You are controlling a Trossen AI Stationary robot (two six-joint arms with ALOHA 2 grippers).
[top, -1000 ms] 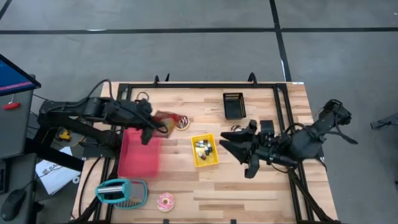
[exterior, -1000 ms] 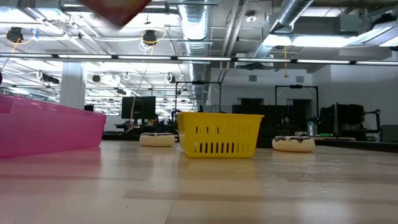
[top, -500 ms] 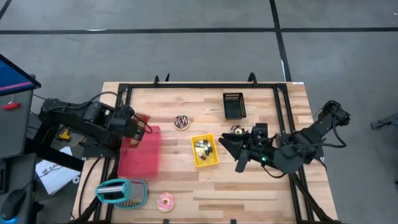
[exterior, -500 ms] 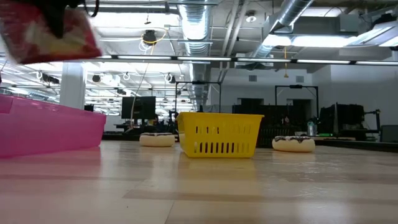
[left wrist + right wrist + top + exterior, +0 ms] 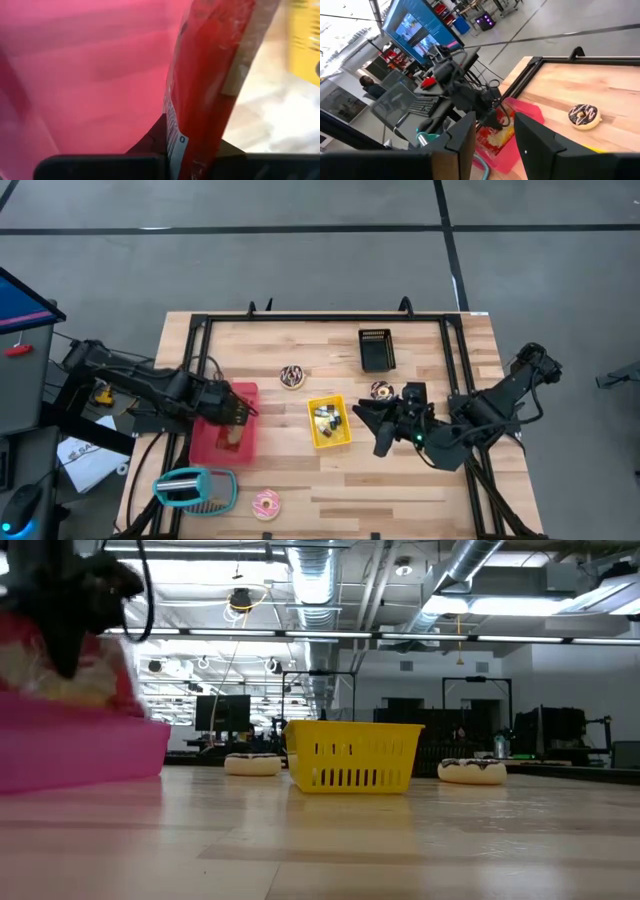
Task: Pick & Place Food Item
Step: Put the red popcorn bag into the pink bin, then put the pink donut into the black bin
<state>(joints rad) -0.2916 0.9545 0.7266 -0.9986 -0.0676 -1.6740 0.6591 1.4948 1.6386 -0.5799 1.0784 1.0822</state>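
At the table's left, the left gripper is pinched tight on a red crinkly snack bag, holding it over, and seemingly partly inside, the shallow pink plastic bin. Right of the bin lies a chocolate-iced doughnut, then a small yellow slotted plastic basket. Farther right, the right gripper hangs beside the basket, its fingers spread apart and holding nothing, near another chocolate doughnut.

red snack bag cut off at frame edge, yellow basket contents too small to identify
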